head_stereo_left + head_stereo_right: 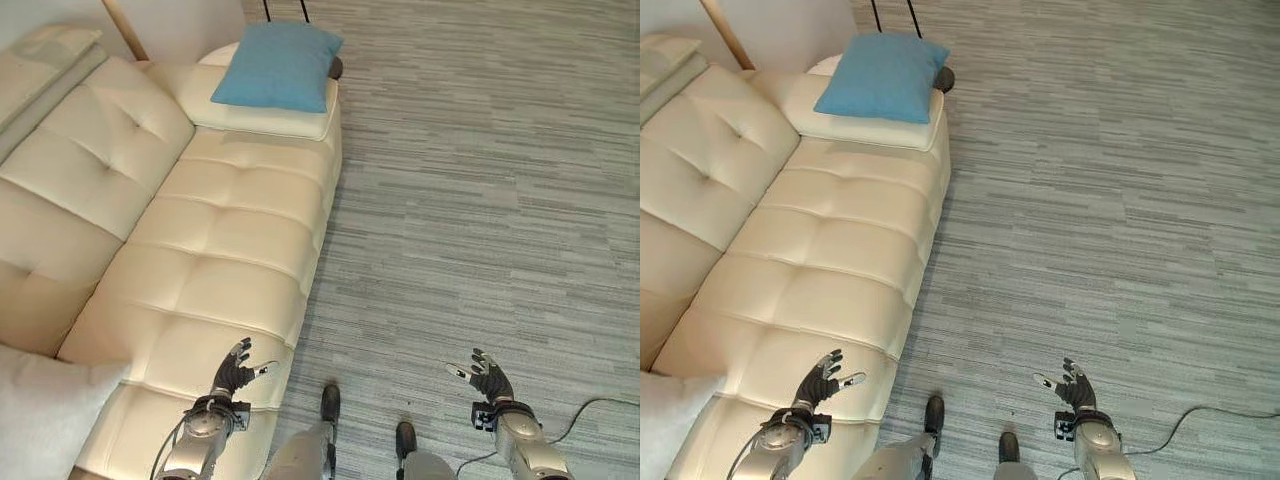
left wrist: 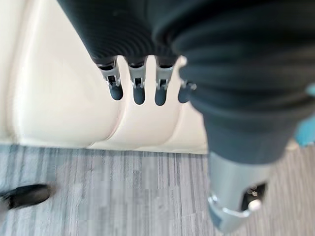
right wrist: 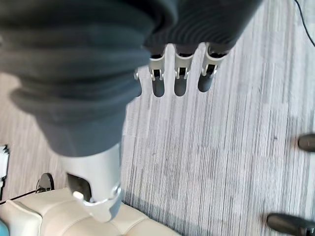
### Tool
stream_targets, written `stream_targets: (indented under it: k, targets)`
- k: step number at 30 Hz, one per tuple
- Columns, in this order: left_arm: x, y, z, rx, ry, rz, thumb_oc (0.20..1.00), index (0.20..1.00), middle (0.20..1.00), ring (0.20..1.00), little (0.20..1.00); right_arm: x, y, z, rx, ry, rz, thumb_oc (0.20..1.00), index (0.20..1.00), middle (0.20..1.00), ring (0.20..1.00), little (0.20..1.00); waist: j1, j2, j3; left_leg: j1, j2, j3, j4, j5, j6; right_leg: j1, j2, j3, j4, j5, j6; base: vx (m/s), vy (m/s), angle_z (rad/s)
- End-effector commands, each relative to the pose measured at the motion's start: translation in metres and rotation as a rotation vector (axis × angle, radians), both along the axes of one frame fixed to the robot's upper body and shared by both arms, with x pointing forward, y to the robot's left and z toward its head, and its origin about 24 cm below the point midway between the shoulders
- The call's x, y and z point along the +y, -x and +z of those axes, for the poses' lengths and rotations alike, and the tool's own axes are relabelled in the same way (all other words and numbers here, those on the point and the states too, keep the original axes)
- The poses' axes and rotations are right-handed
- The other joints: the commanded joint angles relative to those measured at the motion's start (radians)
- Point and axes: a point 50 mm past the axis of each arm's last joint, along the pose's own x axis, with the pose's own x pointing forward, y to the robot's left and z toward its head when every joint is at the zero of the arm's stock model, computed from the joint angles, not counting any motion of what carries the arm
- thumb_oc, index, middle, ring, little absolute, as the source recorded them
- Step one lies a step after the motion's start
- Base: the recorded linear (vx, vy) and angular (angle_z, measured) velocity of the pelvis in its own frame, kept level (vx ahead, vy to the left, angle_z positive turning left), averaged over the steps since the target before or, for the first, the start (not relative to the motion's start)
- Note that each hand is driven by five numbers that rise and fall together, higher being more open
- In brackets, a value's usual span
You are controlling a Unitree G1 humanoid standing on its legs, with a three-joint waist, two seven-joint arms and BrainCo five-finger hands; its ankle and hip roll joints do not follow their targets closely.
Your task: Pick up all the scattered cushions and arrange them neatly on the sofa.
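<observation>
I see the left hand (image 1: 235, 372) over the sofa's (image 1: 230, 230) front seat edge, fingers straight and spread, holding nothing. Right hand (image 1: 487, 377) hangs over the grey floor (image 1: 480, 180), fingers likewise relaxed and straight, empty. Blue cushion (image 1: 278, 64) lies flat on the far armrest (image 1: 290, 122), slightly skewed. A white cushion (image 1: 45, 405) sits on the near end of the seat, just beside my left arm. Back cushions upright along the wall side. I cannot tell what the dark object behind the blue cushion is.

Head eyes look down on sofa (image 1: 220, 250); wrist cameras hover close.
</observation>
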Motion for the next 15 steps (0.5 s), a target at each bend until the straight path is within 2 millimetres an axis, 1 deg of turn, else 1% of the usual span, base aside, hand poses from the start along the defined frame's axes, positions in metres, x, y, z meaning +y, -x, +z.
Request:
stream_targets:
  k: [1, 2, 3, 5, 6, 7, 9, 11, 12, 13, 14, 15]
  targets:
    - [0.011, -0.003, 0.011, -0.062, -0.012, 0.031, 1.0, 1.0, 1.0, 1.0, 1.0, -0.007, -0.014, 0.015, -0.077, 0.043, 0.024, 1.0, 1.0, 1.0, 1.0, 1.0, -0.016, -0.012, -0.02, -0.028, 0.052, -0.016, 0.1, -0.155, -0.047, -0.039, 0.042, -0.035, 0.185, -0.001, 0.013, 0.22, 0.181, -0.45]
    - [0.012, -0.004, 0.012, -0.064, -0.019, 0.028, 1.0, 1.0, 1.0, 1.0, 1.0, -0.006, -0.012, 0.015, -0.075, 0.04, 0.026, 1.0, 1.0, 1.0, 1.0, 1.0, -0.022, -0.011, -0.017, -0.007, 0.055, -0.006, 0.094, -0.165, -0.042, -0.071, 0.035, -0.045, 0.227, 0.024, 0.016, 0.25, 0.131, -0.4]
    - [0.011, -0.008, 0.016, -0.083, -0.017, 0.022, 1.0, 1.0, 1.0, 1.0, 1.0, -0.006, -0.012, 0.015, -0.079, 0.036, 0.02, 1.0, 1.0, 1.0, 1.0, 1.0, -0.031, -0.009, -0.007, 0.033, 0.061, 0.012, 0.079, -0.183, -0.039, -0.131, 0.021, -0.09, 0.231, 0.044, 0.008, 0.2, 0.093, -0.44]
    - [0.011, -0.008, 0.016, -0.083, -0.016, 0.022, 1.0, 1.0, 1.0, 1.0, 1.0, -0.006, -0.012, 0.015, -0.079, 0.036, 0.02, 1.0, 1.0, 1.0, 1.0, 1.0, -0.032, -0.008, -0.005, 0.036, 0.061, 0.012, 0.078, -0.184, -0.039, -0.128, 0.021, -0.09, 0.233, 0.042, 0.008, 0.14, 0.03, -0.29]
    - [0.009, -0.013, 0.02, -0.107, -0.015, 0.012, 1.0, 1.0, 1.0, 1.0, 1.0, -0.007, -0.014, 0.017, -0.088, 0.035, 0.014, 1.0, 1.0, 1.0, 1.0, 1.0, -0.042, -0.008, 0.001, 0.063, 0.058, 0.023, 0.071, -0.205, -0.041, -0.152, 0.018, -0.139, 0.151, 0.042, -0.002, 0.22, 0.008, -0.1]
    - [0.007, -0.015, 0.022, -0.118, -0.009, 0.01, 1.0, 1.0, 1.0, 1.0, 1.0, -0.008, -0.015, 0.017, -0.092, 0.038, 0.008, 1.0, 1.0, 1.0, 1.0, 1.0, -0.046, -0.011, 0.006, 0.075, 0.054, 0.031, 0.069, -0.215, -0.041, -0.174, 0.02, -0.161, 0.112, 0.052, -0.006, 0.3, -0.011, -0.05]
    - [0.005, -0.02, 0.025, -0.135, -0.008, 0.008, 1.0, 1.0, 1.0, 1.0, 1.0, -0.009, -0.016, 0.017, -0.093, 0.037, -0.006, 1.0, 1.0, 1.0, 1.0, 1.0, -0.057, -0.019, 0.016, 0.111, 0.045, 0.035, 0.062, -0.239, -0.044, -0.216, 0.022, -0.21, 0.017, 0.089, -0.002, 0.25, -0.063, -0.22]
    - [0.002, -0.025, 0.028, -0.154, -0.006, -0.002, 1.0, 1.0, 1.0, 1.0, 1.0, -0.009, -0.014, 0.016, -0.089, 0.035, -0.014, 1.0, 1.0, 1.0, 1.0, 1.0, -0.07, -0.024, 0.02, 0.137, 0.039, 0.035, 0.061, -0.26, -0.053, -0.229, 0.025, -0.252, -0.07, 0.115, 0.007, 0.29, -0.094, -0.15]
    - [0.0, -0.028, 0.03, -0.164, -0.012, -0.012, 1.0, 1.0, 1.0, 1.0, 1.0, -0.01, -0.012, 0.016, -0.086, 0.041, -0.019, 1.0, 1.0, 1.0, 1.0, 1.0, -0.077, -0.02, 0.021, 0.152, 0.041, 0.031, 0.059, -0.27, -0.055, -0.234, 0.029, -0.256, -0.082, 0.122, 0.008, 0.31, -0.108, 0.05]
    - [-0.003, -0.029, 0.031, -0.172, -0.011, -0.031, 1.0, 1.0, 1.0, 1.0, 1.0, -0.012, -0.011, 0.016, -0.085, 0.042, -0.024, 1.0, 1.0, 1.0, 1.0, 1.0, -0.082, -0.024, 0.012, 0.162, 0.033, 0.026, 0.058, -0.286, -0.057, -0.217, 0.031, -0.246, -0.117, 0.12, 0.009, 0.33, -0.125, 0.18]
    - [-0.007, -0.029, 0.03, -0.17, -0.01, -0.046, 1.0, 1.0, 1.0, 1.0, 1.0, -0.011, -0.005, 0.012, -0.074, 0.038, -0.026, 1.0, 1.0, 1.0, 1.0, 1.0, -0.087, -0.023, 0.009, 0.181, 0.034, 0.027, 0.065, -0.308, -0.06, -0.201, 0.039, -0.232, -0.116, 0.128, -0.008, 0.35, -0.137, 0.33]
    - [-0.009, -0.029, 0.03, -0.171, -0.008, -0.051, 1.0, 1.0, 1.0, 1.0, 1.0, -0.012, -0.003, 0.011, -0.071, 0.033, -0.033, 1.0, 1.0, 1.0, 1.0, 1.0, -0.092, -0.024, -0.003, 0.192, 0.036, 0.023, 0.075, -0.322, -0.066, -0.191, 0.041, -0.224, -0.121, 0.128, -0.012, 0.38, -0.145, 0.38]
